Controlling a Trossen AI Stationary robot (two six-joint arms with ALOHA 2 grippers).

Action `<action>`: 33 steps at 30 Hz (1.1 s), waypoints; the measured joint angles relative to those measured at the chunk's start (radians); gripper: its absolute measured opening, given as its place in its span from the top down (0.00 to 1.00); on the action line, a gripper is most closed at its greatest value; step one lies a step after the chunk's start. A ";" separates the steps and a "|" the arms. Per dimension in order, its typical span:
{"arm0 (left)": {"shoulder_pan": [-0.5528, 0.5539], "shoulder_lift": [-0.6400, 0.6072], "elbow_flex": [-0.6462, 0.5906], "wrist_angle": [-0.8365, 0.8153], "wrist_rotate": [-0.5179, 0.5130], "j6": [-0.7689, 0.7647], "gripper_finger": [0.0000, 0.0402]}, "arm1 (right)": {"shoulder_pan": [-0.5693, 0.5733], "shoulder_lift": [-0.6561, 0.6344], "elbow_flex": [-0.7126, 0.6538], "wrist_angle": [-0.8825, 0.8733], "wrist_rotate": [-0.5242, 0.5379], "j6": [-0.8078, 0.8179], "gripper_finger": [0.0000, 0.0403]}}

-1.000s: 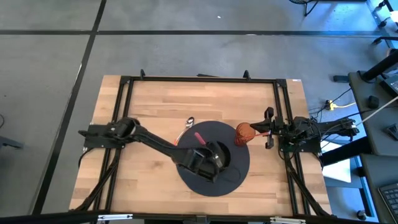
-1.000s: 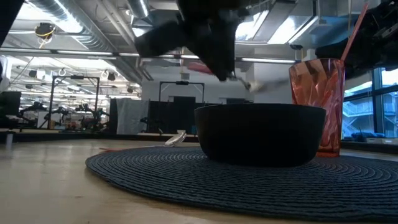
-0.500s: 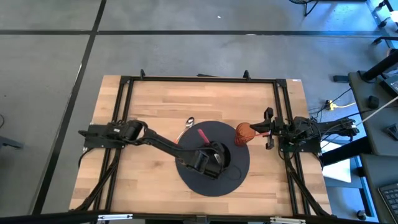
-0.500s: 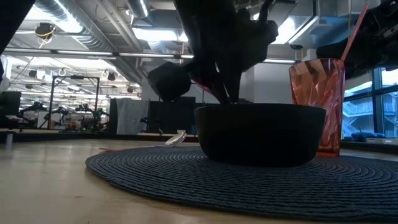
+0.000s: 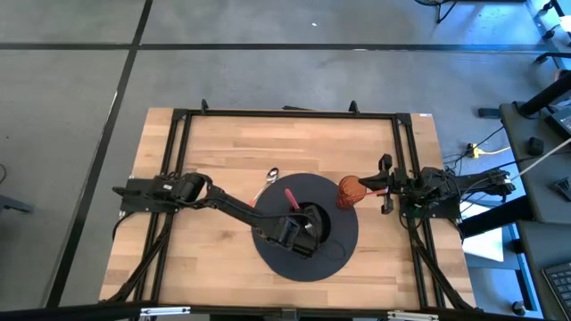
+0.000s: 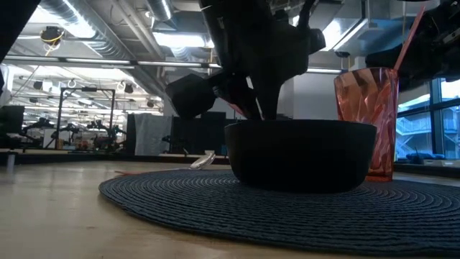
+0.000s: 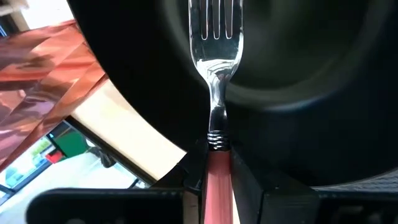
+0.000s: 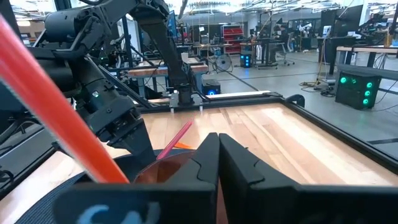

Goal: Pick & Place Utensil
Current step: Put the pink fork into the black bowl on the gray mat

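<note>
High view: left tool (image 5: pixel 306 227) reached out over round black bowl (image 5: pixel 314 225) on round dark woven placemat (image 5: pixel 343 254), centre of pale wooden worktop (image 5: pixel 223 152). Clamped on pink-handled metal fork (image 5: pixel 292 198); pink handle sticking up and back toward far edge, just above the bowl rim. Another metal utensil (image 5: pixel 268 181) lying on bare wood just off the mat's far-left edge. Faceted red translucent plastic cup (image 5: pixel 350 192) standing on mat's right edge, beside bowl. Right tool (image 5: pixel 385 185) parked at right side of worktop, just beside the cup.

Low view: black bowl (image 6: pixel 300 155) on woven mat (image 6: pixel 180 201), left tool (image 6: pixel 253 72) hanging right above the rim, dipping in. Red cup (image 6: pixel 365 122) behind bowl to the right, thin red stick rising from it. Metal utensil (image 6: pixel 204 160) flat on the far worktop.

Left wrist view: fingers (image 7: pixel 194 171) pressed tight on fork (image 7: pixel 216 37) where pink handle meets metal neck; tines pointing down into bowl interior (image 7: pixel 323 93). Red cup (image 7: pixel 37 68) at the side.

Right wrist view: right tool (image 8: pixel 217 165) fingers pressed together, nothing between. Left arm and fork's pink handle (image 8: pixel 174 140) visible beyond.
</note>
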 joint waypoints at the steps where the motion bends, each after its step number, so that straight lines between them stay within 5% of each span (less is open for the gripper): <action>1: 0.000 0.000 0.000 0.000 0.000 -0.003 0.89 | 0.000 0.000 0.000 0.000 0.000 0.000 0.98; 26: -0.002 0.000 0.000 0.020 0.053 -0.140 0.86 | 0.000 0.000 0.000 0.000 0.002 0.000 0.98; 33: -0.013 0.000 0.000 0.019 0.052 -0.133 0.78 | 0.000 0.000 0.000 0.000 0.000 0.003 0.98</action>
